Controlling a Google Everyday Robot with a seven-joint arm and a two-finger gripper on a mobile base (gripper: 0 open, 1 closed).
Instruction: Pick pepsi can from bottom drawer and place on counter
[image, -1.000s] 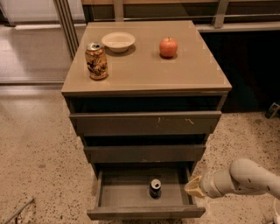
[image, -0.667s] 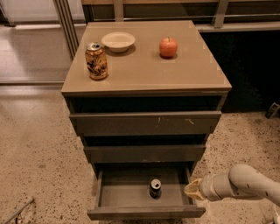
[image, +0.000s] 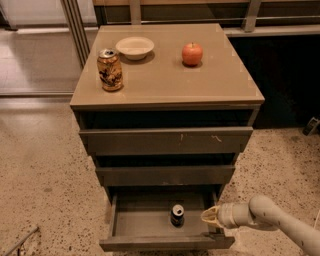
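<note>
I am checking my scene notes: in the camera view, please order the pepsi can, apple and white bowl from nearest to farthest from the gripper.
The gripper is at the right side of the open bottom drawer.
1. Pepsi can: inside that drawer, just to its left.
2. Apple: on the counter, back right.
3. White bowl: on the counter, back left.

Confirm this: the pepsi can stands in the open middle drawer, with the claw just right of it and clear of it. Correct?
No. The camera view shows the pepsi can standing in the open bottom drawer, not the middle one. The claw is just right of it and clear of it, as you said.
</note>
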